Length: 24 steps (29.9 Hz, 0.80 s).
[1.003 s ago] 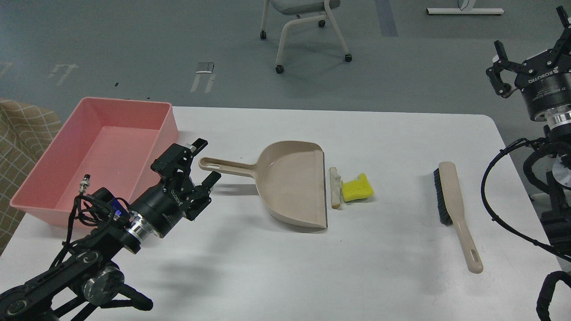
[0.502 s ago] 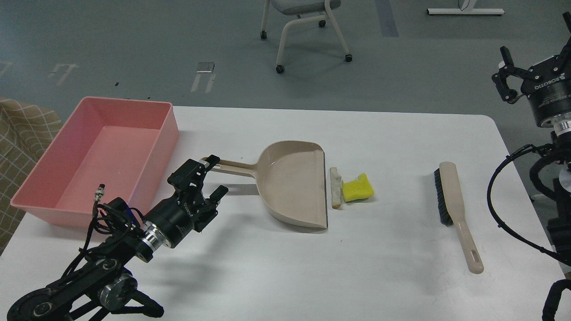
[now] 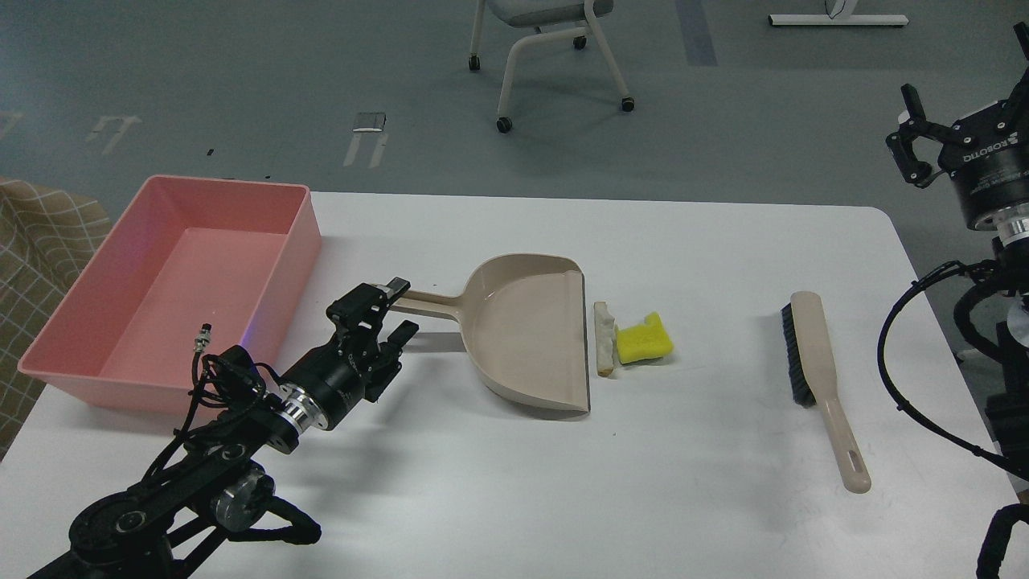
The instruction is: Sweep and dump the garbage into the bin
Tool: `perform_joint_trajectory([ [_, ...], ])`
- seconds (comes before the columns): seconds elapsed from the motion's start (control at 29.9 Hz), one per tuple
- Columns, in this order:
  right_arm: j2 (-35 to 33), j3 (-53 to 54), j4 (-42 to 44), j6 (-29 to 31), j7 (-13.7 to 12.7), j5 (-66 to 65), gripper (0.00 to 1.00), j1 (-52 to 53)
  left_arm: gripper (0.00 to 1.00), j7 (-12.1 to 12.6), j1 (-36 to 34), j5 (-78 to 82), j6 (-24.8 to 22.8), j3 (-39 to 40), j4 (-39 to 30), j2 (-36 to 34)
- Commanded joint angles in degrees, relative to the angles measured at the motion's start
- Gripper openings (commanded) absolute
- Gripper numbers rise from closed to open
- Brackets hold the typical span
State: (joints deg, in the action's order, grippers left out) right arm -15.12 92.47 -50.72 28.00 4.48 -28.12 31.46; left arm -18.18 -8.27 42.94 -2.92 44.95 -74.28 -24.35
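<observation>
Pink bin, left of frame: rigid, stationary. Beige dustpan, centre: light, stiff; take it by its slim handle, where the left gripper stands spread, gripping nothing. Sponge chunk and stick scrap, just right of the pan's lip: featherlight, easily scattered.

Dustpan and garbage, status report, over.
Left gripper open at the dustpan handle, not closed. Right gripper open, raised, off the brush. Sponge chunk and stick scrap unswept; bin waiting. Nothing blocking.
</observation>
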Motion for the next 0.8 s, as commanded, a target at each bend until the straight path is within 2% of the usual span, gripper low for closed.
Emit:
perform_joint_trajectory([
  [0.0,0.0,0.0,0.0,0.0,0.1,0.0,1.00,-0.1,0.73,0.0,-1.2,0.0,0.0,-1.1,2.1,0.1],
  [0.5,0.1,0.0,0.0,0.0,0.1,0.0,1.00,-0.3,0.73,-0.1,-5.3,-0.1,-0.4,-1.5,9.9,1.7],
  [0.6,0.1,0.0,0.0,0.0,0.1,0.0,1.00,-0.3,0.64,-0.4,-6.1,-0.1,-0.4,-1.5,10.6,2.3],
  [0.74,0.1,0.0,0.0,0.0,0.0,0.0,1.00,-0.4,0.44,-0.6,-6.4,-0.1,-0.2,-3.1,10.5,2.4],
  [0.77,0.1,0.0,0.0,0.0,0.1,0.0,1.00,-0.4,0.43,-0.6,-6.4,-0.1,-0.2,-3.2,10.5,2.4],
])
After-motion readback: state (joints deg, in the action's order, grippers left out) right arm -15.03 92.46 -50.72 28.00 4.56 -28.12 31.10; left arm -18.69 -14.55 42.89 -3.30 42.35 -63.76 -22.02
